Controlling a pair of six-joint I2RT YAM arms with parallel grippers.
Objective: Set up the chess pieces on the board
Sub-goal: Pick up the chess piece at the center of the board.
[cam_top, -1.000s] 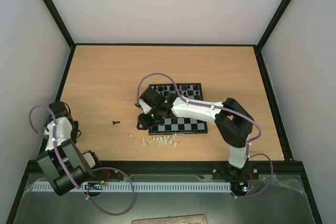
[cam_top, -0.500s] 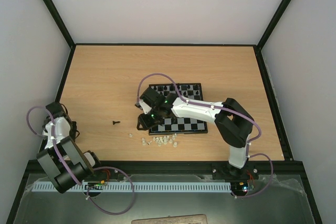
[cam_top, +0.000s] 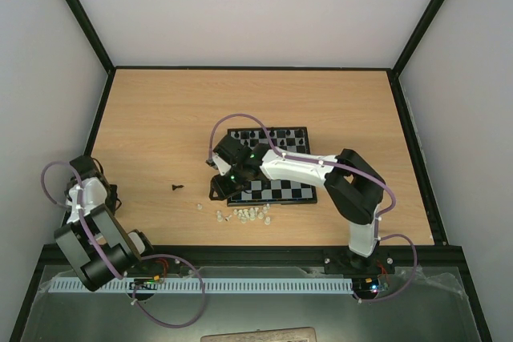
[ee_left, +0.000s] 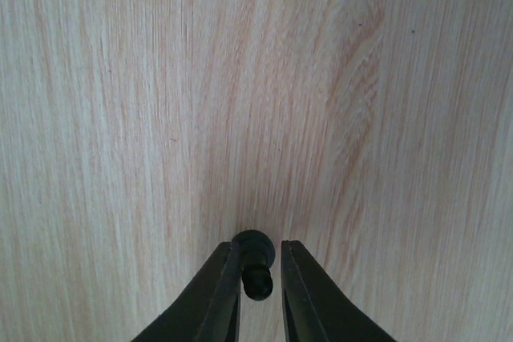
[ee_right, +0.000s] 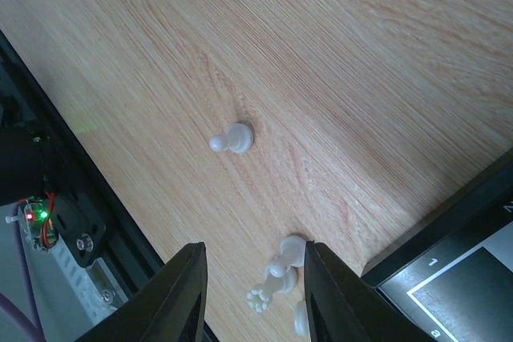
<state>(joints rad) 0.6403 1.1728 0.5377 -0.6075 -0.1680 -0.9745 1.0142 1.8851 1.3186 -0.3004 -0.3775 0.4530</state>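
Note:
In the left wrist view a tiny black pawn (ee_left: pixel 256 266) stands on the wood between the fingers of my left gripper (ee_left: pixel 260 247). The jaws are narrowly open: the left finger touches the pawn and a sliver of gap shows at the right finger. Seen from above, that gripper (cam_top: pixel 83 169) is at the table's left edge and hides the pawn. The board (cam_top: pixel 276 191) lies mid-table with black pieces (cam_top: pixel 264 135) along its far row. Another black piece (cam_top: pixel 177 187) lies alone on the wood. My right gripper (ee_right: pixel 255 250) hangs open above whitish pieces (ee_right: pixel 282 271), off the board's left corner (ee_right: pixel 449 286).
A cluster of whitish translucent chessmen (cam_top: pixel 248 215) lies just in front of the board, with one stray white pawn (ee_right: pixel 232 140) further left. A black frame rail (cam_top: pixel 240 252) runs along the table's near edge, and white walls enclose the other sides.
My left gripper's jaws have narrowed around the black pawn, and the left arm has shifted slightly toward the table's left edge. The right arm has barely moved.

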